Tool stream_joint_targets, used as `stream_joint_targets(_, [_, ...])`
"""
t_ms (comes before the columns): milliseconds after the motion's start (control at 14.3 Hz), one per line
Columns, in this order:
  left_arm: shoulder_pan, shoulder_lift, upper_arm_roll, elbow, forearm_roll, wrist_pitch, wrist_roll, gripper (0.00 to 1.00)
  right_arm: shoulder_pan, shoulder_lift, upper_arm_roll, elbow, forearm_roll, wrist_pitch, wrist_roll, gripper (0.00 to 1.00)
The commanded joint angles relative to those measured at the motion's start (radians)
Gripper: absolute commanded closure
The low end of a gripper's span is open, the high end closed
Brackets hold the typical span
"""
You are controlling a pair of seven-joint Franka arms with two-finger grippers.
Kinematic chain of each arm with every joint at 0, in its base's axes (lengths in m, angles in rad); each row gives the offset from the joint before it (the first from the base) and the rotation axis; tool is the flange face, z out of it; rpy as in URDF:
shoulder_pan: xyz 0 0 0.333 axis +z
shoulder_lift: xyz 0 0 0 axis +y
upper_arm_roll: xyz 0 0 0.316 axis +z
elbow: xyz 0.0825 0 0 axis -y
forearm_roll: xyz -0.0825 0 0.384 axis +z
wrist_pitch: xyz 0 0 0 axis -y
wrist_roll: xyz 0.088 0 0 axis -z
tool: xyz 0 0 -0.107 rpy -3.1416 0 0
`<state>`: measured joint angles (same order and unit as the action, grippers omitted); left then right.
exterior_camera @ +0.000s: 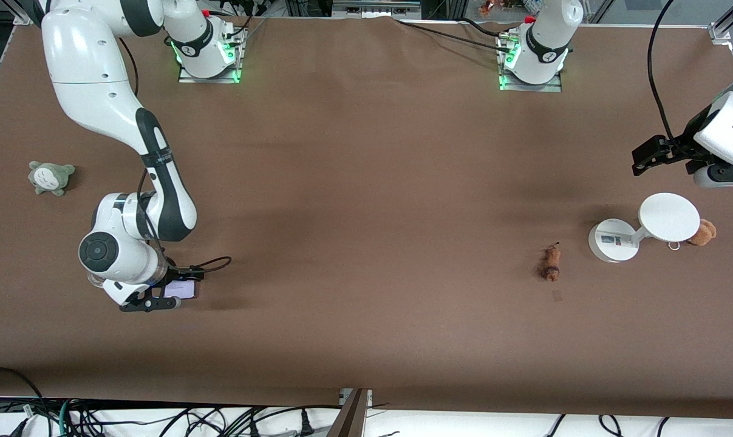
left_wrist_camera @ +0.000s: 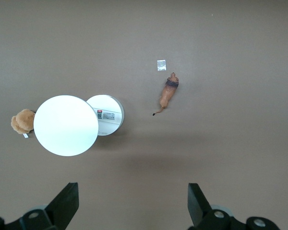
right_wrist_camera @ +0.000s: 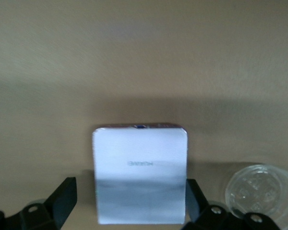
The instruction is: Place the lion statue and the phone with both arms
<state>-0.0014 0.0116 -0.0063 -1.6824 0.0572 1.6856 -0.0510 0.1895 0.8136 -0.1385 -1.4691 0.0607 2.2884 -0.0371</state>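
The phone [exterior_camera: 181, 289] is a pale lavender-white rectangle on the brown table toward the right arm's end, near the front camera. My right gripper [exterior_camera: 175, 289] is low over it and open. In the right wrist view the phone [right_wrist_camera: 140, 175] lies between the gripper's [right_wrist_camera: 132, 191] two fingers, with a gap at one side. The lion statue [exterior_camera: 551, 262] lies on the table toward the left arm's end, and it shows in the left wrist view [left_wrist_camera: 169, 93]. My left gripper [exterior_camera: 645, 161] is open and empty, high over the table by the white stand [exterior_camera: 668, 216], apart from the lion.
The white two-disc stand [left_wrist_camera: 66, 125] stands beside the lion, with a tan plush [exterior_camera: 703, 232] against it. A grey-green plush [exterior_camera: 50, 177] lies at the right arm's end. A small tape patch [exterior_camera: 557, 295] is near the lion. A clear round cup [right_wrist_camera: 259, 189] shows beside the phone.
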Motion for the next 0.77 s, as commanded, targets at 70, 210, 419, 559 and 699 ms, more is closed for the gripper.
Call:
stream_joint_targets(70, [0.009,0.007,-0.004,0.017,-0.022,0.005,0.023,0.00,0.005,-0.141,0.008,-0.011,-0.022,-0.072,-0.007,0.00])
stream_joint_targets(210, [0.008,0.030,-0.004,0.053,-0.022,0.002,0.005,0.00,0.019,-0.217,0.010,-0.011,-0.022,-0.163,-0.007,0.00])
stream_joint_targets(419, [0.006,0.076,-0.004,0.118,-0.022,-0.009,-0.003,0.00,0.024,-0.332,0.010,-0.011,-0.022,-0.292,-0.007,0.00])
stream_joint_targets(559, [0.006,0.077,-0.003,0.121,-0.019,-0.006,-0.003,0.00,0.022,-0.414,0.007,-0.011,-0.021,-0.404,-0.009,0.00])
stream_joint_targets(699, [0.003,0.079,-0.004,0.122,-0.011,-0.004,-0.001,0.00,0.018,-0.474,0.002,-0.011,-0.018,-0.487,-0.007,0.00])
